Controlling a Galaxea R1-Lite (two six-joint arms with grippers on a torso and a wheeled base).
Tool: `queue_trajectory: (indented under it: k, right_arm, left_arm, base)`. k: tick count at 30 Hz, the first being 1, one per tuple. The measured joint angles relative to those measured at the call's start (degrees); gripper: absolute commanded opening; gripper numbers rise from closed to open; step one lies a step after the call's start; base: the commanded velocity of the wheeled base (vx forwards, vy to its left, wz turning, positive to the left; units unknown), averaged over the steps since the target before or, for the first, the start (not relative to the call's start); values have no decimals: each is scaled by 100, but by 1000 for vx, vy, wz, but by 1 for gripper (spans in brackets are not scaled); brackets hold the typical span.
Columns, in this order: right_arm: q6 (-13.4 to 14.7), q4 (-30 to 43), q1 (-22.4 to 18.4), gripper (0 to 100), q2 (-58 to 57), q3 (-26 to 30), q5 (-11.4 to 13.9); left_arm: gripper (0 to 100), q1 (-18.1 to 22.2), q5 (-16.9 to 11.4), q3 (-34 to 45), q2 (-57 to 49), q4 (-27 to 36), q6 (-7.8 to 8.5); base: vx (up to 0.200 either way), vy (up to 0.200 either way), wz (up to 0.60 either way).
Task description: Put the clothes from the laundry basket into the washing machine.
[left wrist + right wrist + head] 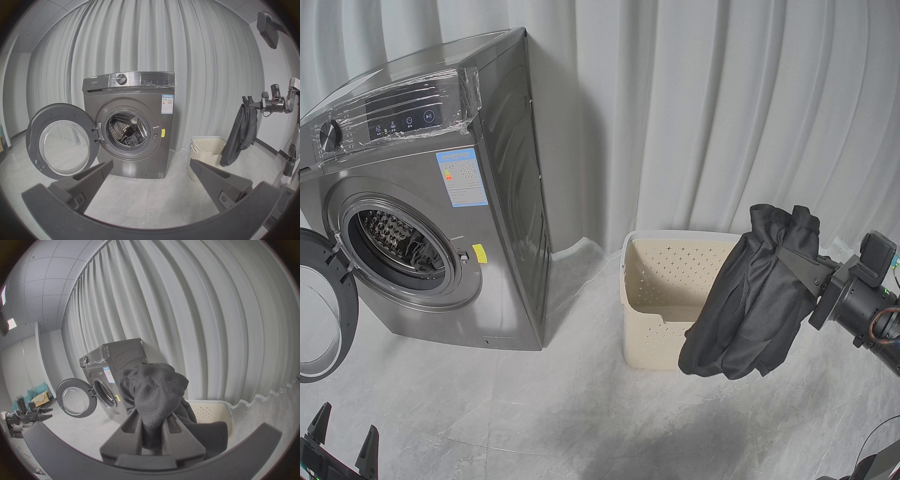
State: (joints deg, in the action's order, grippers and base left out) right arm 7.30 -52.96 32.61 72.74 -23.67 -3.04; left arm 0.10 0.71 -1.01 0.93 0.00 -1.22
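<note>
- The right claw [797, 265] is closed on a dark garment [750, 300]. The cloth is pinched between both fingers and hangs free in the air, just in front of the laundry basket [647, 281].
- The left claw [345, 434] is spread wide and holds nothing. It is held well above the floor, in front of the washing machine [506, 187].
- The machine door [350, 312] is swung fully open. Dark clothing [422, 253] already lies in the drum.
- Progress: at least one item is loaded and one item is in transit. The visible part of the basket interior holds no clothes; the part behind the hanging garment is hidden.
- Remaining, by judgement: carry the held garment across to the drum opening, release it inside, then check the basket.
- Markings: a blue-and-white label [462, 178] and a small yellow sticker [479, 253] are on the machine front. The control panel [403, 119], under clear film, shows lit icons beside a dial [329, 134].
</note>
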Motion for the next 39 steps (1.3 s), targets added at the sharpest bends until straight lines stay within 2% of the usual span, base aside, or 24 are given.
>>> queue_trajectory:
  k: [10, 22, 27, 35, 39]
  right_arm:
    - [44, -24, 121, 0, -149, 44, 17]
    - [63, -69, 179, 0, -185, 83, 126]
    - [57, -112, 222, 0, -282, 61, 260]
    - [50, -189, 361, 0, -325, 113, 294]
    - [50, -230, 380, 0, -328, 119, 294]
  left_arm:
    - [100, 0, -5, 0, 0, 0, -26]
    - [100, -5, -2, 0, 0, 2, -34]
    - [100, 0, -2, 0, 0, 0, -33]
    - [100, -5, -2, 0, 0, 2, -34]
    - [100, -5, 0, 0, 0, 2, -41]
  base:
    - [0, 200, 0]
    - [0, 200, 0]
    - [0, 200, 0]
    - [0, 200, 0]
    - [0, 0, 0]
